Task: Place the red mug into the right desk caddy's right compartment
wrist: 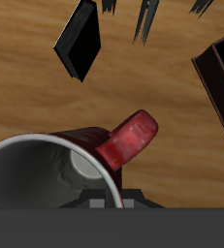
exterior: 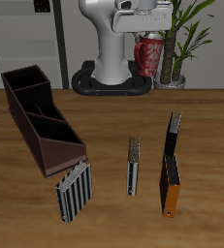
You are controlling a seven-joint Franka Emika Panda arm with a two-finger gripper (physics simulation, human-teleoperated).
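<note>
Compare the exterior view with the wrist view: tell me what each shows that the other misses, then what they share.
Only the exterior view shows the robot's white body, the plant behind it, the grey-and-white striped box, and the left desk caddy whole, with its dividers. Only the wrist view shows the red mug's pale inside and its loop handle close up. Both show the red mug, held high near the robot in the exterior view, the wooden table, and part of the caddy.
</note>
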